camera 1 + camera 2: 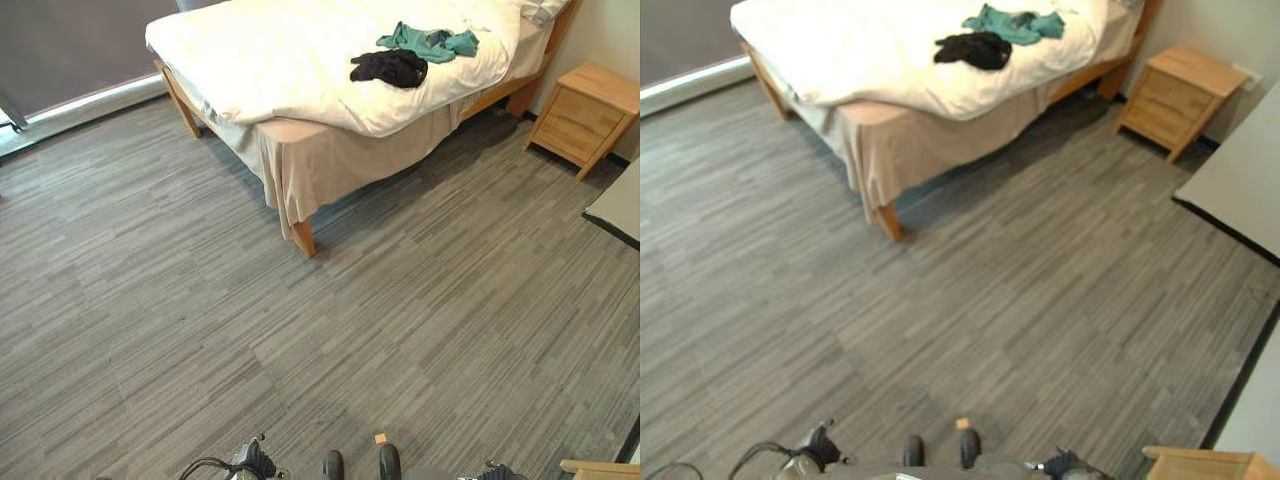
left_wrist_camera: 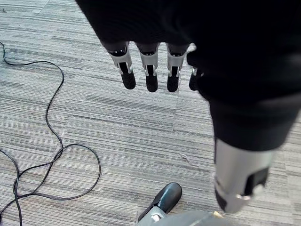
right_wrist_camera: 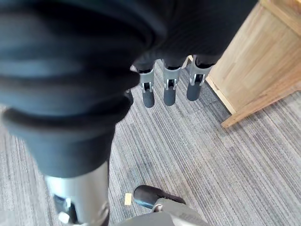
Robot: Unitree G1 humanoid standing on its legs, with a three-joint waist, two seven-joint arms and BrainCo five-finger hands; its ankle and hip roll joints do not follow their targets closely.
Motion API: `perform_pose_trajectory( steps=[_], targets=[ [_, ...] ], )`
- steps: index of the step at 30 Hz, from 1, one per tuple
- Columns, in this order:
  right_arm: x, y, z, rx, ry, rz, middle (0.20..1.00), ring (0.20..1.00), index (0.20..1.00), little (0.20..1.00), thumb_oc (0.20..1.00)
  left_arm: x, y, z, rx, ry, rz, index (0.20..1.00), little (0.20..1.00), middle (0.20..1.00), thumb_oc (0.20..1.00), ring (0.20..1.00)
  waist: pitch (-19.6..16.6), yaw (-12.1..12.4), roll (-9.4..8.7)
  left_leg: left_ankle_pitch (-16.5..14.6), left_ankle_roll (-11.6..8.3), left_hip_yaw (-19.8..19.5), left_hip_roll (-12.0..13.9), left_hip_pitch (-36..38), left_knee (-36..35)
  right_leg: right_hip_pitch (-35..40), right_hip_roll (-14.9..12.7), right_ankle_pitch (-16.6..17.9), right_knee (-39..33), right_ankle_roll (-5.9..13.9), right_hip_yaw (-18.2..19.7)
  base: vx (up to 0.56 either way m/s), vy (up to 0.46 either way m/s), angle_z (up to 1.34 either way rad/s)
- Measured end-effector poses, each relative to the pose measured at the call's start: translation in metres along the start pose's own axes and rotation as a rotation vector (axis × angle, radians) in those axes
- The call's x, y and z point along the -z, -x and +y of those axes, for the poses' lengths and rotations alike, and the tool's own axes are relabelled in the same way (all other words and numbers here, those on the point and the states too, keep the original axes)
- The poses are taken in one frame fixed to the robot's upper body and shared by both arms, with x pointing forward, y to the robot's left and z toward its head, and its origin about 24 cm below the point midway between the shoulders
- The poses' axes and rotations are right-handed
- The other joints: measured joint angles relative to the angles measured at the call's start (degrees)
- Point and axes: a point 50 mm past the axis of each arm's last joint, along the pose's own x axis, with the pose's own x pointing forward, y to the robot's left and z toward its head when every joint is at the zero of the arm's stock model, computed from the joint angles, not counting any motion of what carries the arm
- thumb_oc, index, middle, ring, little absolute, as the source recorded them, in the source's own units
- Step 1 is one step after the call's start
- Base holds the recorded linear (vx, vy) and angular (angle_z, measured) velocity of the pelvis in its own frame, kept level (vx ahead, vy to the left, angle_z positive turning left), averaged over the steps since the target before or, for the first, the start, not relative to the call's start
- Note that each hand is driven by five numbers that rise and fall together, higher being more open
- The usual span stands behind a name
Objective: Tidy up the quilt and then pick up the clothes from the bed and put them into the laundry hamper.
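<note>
Silver fingers of left hand [image 2: 149, 70] and right hand [image 3: 169, 84] hang straight, empty; right wrist view adds a wooden cabinet [image 3: 263, 70].

Left hand [image 2: 150, 70]: hangs down over floor, fingers [image 2: 151, 77] straight, relaxed, holding nothing. Right hand [image 3: 169, 87]: hangs down likewise, fingers [image 3: 170, 92] straight in a row, holding nothing. Both arms low at the sides.

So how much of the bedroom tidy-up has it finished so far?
Little looks done so far. The white quilt lies spread over the bed, while a teal garment and a black garment are on top of it. Both the left hand and right hand hang open, holding nothing. All the clothes remain to be collected.
</note>
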Motion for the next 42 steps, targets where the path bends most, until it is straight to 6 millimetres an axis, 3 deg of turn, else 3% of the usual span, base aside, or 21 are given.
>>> perform_pose_trajectory(
  steps=[4,6,10,16,17,18,19,20,24,25,26,27,28,29,32,33,34,35,37,40,42],
  targets=[
    [-0.011,-0.001,-0.008,0.031,-0.029,-0.02,1.0,1.0,1.0,1.0,1.0,-0.014,-0.004,0.019,-0.045,-0.003,-0.033,1.0,1.0,1.0,1.0,1.0,4.6,-1.37,-1.8,-1.44,2.13,0.57,0.07,2.22,0.21,-17.51,-1.99,-4.95,32.41,6.36,-2.46,0.29,0.037,-0.08],
    [0.006,0.0,-0.004,0.022,-0.026,0.029,1.0,1.0,1.0,1.0,1.0,-0.013,-0.004,0.02,-0.048,-0.023,-0.034,1.0,1.0,1.0,1.0,1.0,4.8,-2.07,-3.1,-2.05,2.31,0.61,-0.23,2.87,-0.02,-19.23,-4.58,-5.95,24.5,6.1,-4.45,0.65,-0.107,0.21],
    [0.03,0.003,0.002,0.007,-0.03,0.111,1.0,1.0,1.0,1.0,1.0,-0.012,-0.004,0.02,-0.042,-0.084,-0.031,1.0,1.0,1.0,1.0,1.0,4.97,-6.39,-4.21,-3.55,1.78,-3.34,-1.74,2.75,0.28,-18.61,-6.91,-4.02,-2.64,8.4,3.39,0.62,-0.136,0.44],
    [0.057,0.007,0.003,0.004,-0.041,0.194,1.0,1.0,1.0,1.0,1.0,0.007,0.001,-0.003,0.013,-0.112,0.008,1.0,1.0,1.0,1.0,1.0,4.08,-9.15,0.48,-11.86,-3.17,-2.96,3.47,6.14,9.81,-15.5,-2.99,2.39,3.26,4.06,1.27,0.42,-0.253,0.25],
    [0.047,0.005,0.0,0.013,-0.018,0.168,1.0,1.0,1.0,1.0,1.0,-0.006,-0.001,0.004,-0.029,-0.079,-0.045,1.0,1.0,1.0,1.0,1.0,4.13,-7.68,0.94,-10.69,-6.77,-2.25,3.47,-7.28,36.86,-13.89,-2.17,2.33,4.52,0.0,-0.52,0.22,-0.363,0.53],
    [0.042,0.004,-0.004,0.024,0.002,0.153,1.0,1.0,1.0,1.0,1.0,-0.028,-0.002,0.017,-0.101,-0.051,-0.125,1.0,1.0,1.0,1.0,1.0,4.84,-6.22,-0.06,-1.65,-6.88,-2.73,4.2,-16.79,52.77,-14.29,-2.87,1.09,6.32,-3.11,-1.71,0.42,-0.314,0.34],
    [0.028,0.001,-0.011,0.044,0.045,0.118,1.0,1.0,1.0,1.0,1.0,-0.049,-0.002,0.035,-0.172,-0.056,-0.195,1.0,1.0,1.0,1.0,1.0,5.88,-3.09,-0.68,14.68,-5.88,-1.52,5.52,-24.6,64.46,-12.7,-3.34,2.1,7.23,-7.3,-2.49,0.3,-0.093,-0.03],
    [0.012,-0.001,-0.017,0.068,0.053,0.076,1.0,1.0,1.0,1.0,1.0,-0.053,-0.003,0.04,-0.189,-0.048,-0.205,1.0,1.0,1.0,1.0,1.0,6.34,-2.78,-1.65,13.08,-7.03,-0.99,5.89,-26.41,64.72,-10.8,-3.45,1.07,6.84,-7.48,-2.47,0.45,-0.08,-0.07],
    [-0.039,-0.003,-0.033,0.157,0.157,-0.098,1.0,1.0,1.0,1.0,1.0,-0.07,0.0,0.059,-0.27,-0.033,-0.288,1.0,1.0,1.0,1.0,1.0,6.1,-2.91,-5.68,6.15,-6.53,8.69,7.38,-27.56,45.85,0.34,-4.11,0.59,-0.28,-4.02,-3.68,0.54,0.083,0.06],
    [-0.041,-0.003,-0.032,0.16,0.205,-0.115,1.0,1.0,1.0,1.0,1.0,-0.073,0.002,0.059,-0.279,-0.02,-0.319,1.0,1.0,1.0,1.0,1.0,5.04,-2.42,-6.12,5.7,-5.76,12.1,5.57,-26.62,34.43,4.18,-3.72,-2.57,-3.94,1.52,-4.84,0.66,0.169,0.07],
    [-0.038,-0.003,-0.035,0.169,0.22,-0.109,1.0,1.0,1.0,1.0,1.0,-0.079,0.003,0.052,-0.271,-0.003,-0.336,1.0,1.0,1.0,1.0,1.0,4.55,-1.6,-3.26,4.84,-4.34,13.55,6.35,-24.25,23.27,4.85,-3.67,-9.31,-1.16,13.1,-9.93,0.87,0.173,-0.16],
    [-0.025,-0.003,-0.034,0.163,0.254,-0.086,1.0,1.0,1.0,1.0,1.0,-0.078,0.003,0.043,-0.263,0.036,-0.33,1.0,1.0,1.0,1.0,1.0,3.36,-0.17,-2.92,5.58,-4.49,14.25,6.51,-22.72,11.98,4.75,-2.21,-6.97,0.19,4.85,-7.63,0.63,0.107,0.04],
    [-0.02,-0.003,-0.031,0.155,0.249,-0.076,1.0,1.0,1.0,1.0,1.0,-0.074,0.002,0.039,-0.247,0.038,-0.306,1.0,1.0,1.0,1.0,1.0,2.74,-0.29,-2.82,5.52,-4.47,17.33,5.7,-21.72,6.88,9.06,-0.89,-7.51,-3.5,1.98,-8.78,0.59,0.102,0.24],
    [-0.009,-0.002,-0.028,0.146,0.251,-0.042,1.0,1.0,1.0,1.0,1.0,-0.068,0.001,0.032,-0.222,0.03,-0.271,1.0,1.0,1.0,1.0,1.0,2.61,-0.45,-3.2,5.44,-3.6,19.81,4.45,-20.75,3.04,11.97,0.14,-7.61,-5.38,1.91,-10.34,0.56,0.167,0.67],
    [0.017,0.001,-0.006,0.091,0.247,0.024,1.0,1.0,1.0,1.0,1.0,-0.029,-0.003,0.023,-0.2,0.133,-0.097,1.0,1.0,1.0,1.0,1.0,1.24,0.03,-3.92,3.86,8.7,24.59,-1.03,-17.72,9.99,14.78,4.21,-8.26,3.72,2.79,-9.73,0.49,0.165,0.16],
    [0.031,0.004,-0.004,0.079,0.256,0.036,1.0,1.0,1.0,1.0,1.0,-0.003,0.0,0.007,-0.16,0.155,0.008,1.0,1.0,1.0,1.0,1.0,-1.03,-0.08,0.43,5.3,15.8,23.47,0.28,-11.68,4.71,11.36,8.85,-8.78,17.23,4.37,-9.83,0.23,0.068,-0.02],
    [0.028,0.006,0.016,0.038,0.239,0.024,1.0,1.0,1.0,1.0,1.0,0.014,0.001,0.012,-0.163,0.136,0.057,1.0,1.0,1.0,1.0,1.0,-1.33,-1.41,-3.02,5.33,12.4,22.44,-1.7,-8.8,1.57,7.55,6.52,-11.35,25.81,3.81,-10.26,0.32,0.08,0.29],
    [0.025,0.007,0.024,0.016,0.23,0.002,1.0,1.0,1.0,1.0,1.0,0.021,0.002,0.015,-0.172,0.139,0.084,1.0,1.0,1.0,1.0,1.0,-1.78,-2.19,-4.61,4.81,13.21,20.69,-2.01,-8.06,1.37,4.37,4.96,-13.07,31.4,3.9,-10.38,0.48,0.014,0.76],
    [0.021,0.008,0.031,0.001,0.208,-0.008,1.0,1.0,1.0,1.0,1.0,0.019,0.0,0.02,-0.18,0.176,0.09,1.0,1.0,1.0,1.0,1.0,-0.15,-3.13,-5.74,2.56,10.71,16.28,-2.96,-3.75,0.39,-7.57,-2.98,-14.62,44.88,4.34,-7.23,0.39,-0.037,0.92],
    [0.01,0.007,0.029,0.005,0.193,-0.041,1.0,1.0,1.0,1.0,1.0,0.014,-0.001,0.03,-0.2,0.168,0.067,1.0,1.0,1.0,1.0,1.0,0.62,-2.59,-4.31,0.65,8.33,14.58,-1.2,0.97,0.21,-14.25,-11.6,-14.84,30.07,6.84,-4.35,0.46,-0.204,0.91],
    [0.003,0.006,0.027,0.011,0.214,-0.05,1.0,1.0,1.0,1.0,1.0,0.021,-0.001,0.039,-0.223,0.165,0.086,1.0,1.0,1.0,1.0,1.0,0.42,-1.74,-4.13,-2.02,4.09,11.36,0.5,2.89,-0.05,-13.04,-12.07,-12.03,9.79,9.43,1.28,0.43,-0.285,0.78]
  ],
)
